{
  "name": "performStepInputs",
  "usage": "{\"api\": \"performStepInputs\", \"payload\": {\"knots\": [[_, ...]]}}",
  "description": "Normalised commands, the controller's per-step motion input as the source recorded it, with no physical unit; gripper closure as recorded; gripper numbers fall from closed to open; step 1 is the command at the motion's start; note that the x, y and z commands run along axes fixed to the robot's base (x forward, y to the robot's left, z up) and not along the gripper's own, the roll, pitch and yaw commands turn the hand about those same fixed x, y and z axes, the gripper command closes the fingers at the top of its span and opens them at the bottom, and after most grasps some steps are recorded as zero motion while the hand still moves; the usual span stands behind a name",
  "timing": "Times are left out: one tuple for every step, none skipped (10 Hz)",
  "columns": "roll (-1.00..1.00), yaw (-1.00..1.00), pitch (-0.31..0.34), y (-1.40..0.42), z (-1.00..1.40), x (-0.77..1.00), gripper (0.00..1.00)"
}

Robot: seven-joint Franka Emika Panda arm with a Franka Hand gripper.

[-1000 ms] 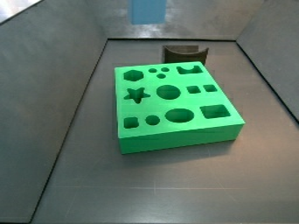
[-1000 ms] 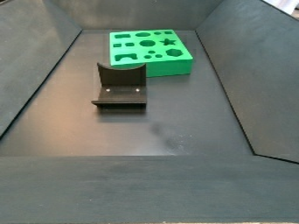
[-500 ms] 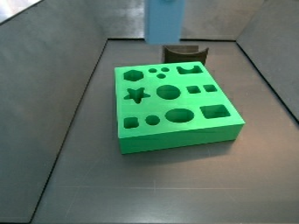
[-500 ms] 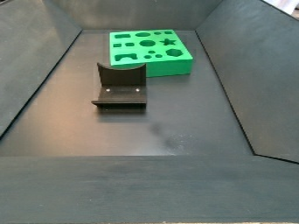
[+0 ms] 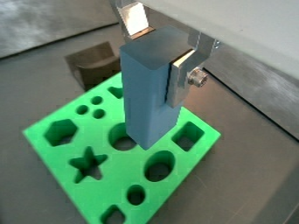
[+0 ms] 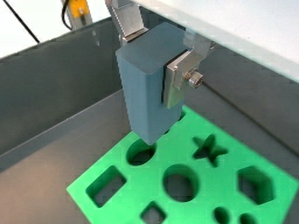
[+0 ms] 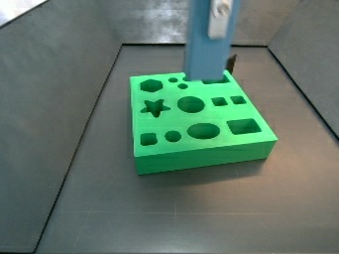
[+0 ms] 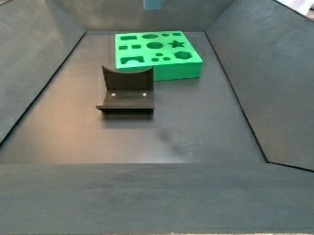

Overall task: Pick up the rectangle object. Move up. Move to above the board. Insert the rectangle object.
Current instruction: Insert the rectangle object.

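You are looking at the two-finger gripper pinching the tall, slim, light-blue rectangular block near its upper end; in both wrist views the flat silver finger plates are pressing against opposite faces of it. The block is hanging upright, its lower end in the air above the large bright green square board with shaped cut-out holes.

In a side view the block is standing over the far part of the board, with a silver finger showing at its top edge. In a wrist view its lower end is hovering just above a round hole near the board's edge, with a star-shaped hole just beside; whether it is touching the board cannot be told.

The dark L-shaped fixture is sitting on the grey floor near the board but apart from it, and it is peeking out behind the board in a wrist view. In the other side view only a small blue patch is showing at the top edge, above the board.

No brand, label or readable writing is showing on any piece.
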Motion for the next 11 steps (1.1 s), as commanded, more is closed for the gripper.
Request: {"api": "performStepInputs", "payload": {"knots": [[0.03, 0.0, -0.006, -0.2, -0.49, 0.69, 1.0], [0.0, 0.0, -0.01, -0.17, -0.46, 0.69, 1.0], [0.01, -0.01, -0.02, -0.14, -0.48, 0.63, 1.0], [0.12, -0.05, -0.041, -0.06, -0.58, 0.48, 1.0], [0.13, -0.05, -0.033, 0.0, -0.57, 0.49, 1.0], [0.12, -0.02, -0.01, 0.0, -0.55, 0.49, 1.0], [0.06, 0.0, -0.006, 0.0, -0.41, 0.48, 1.0], [0.02, 0.0, -0.004, 0.0, -0.37, 0.49, 1.0], [0.0, 0.0, 0.0, 0.0, -0.31, 0.5, 1.0], [0.0, 0.01, 0.0, 0.0, -0.19, 0.55, 1.0], [0.02, 0.01, 0.003, 0.03, -0.09, 0.47, 1.0]]}}
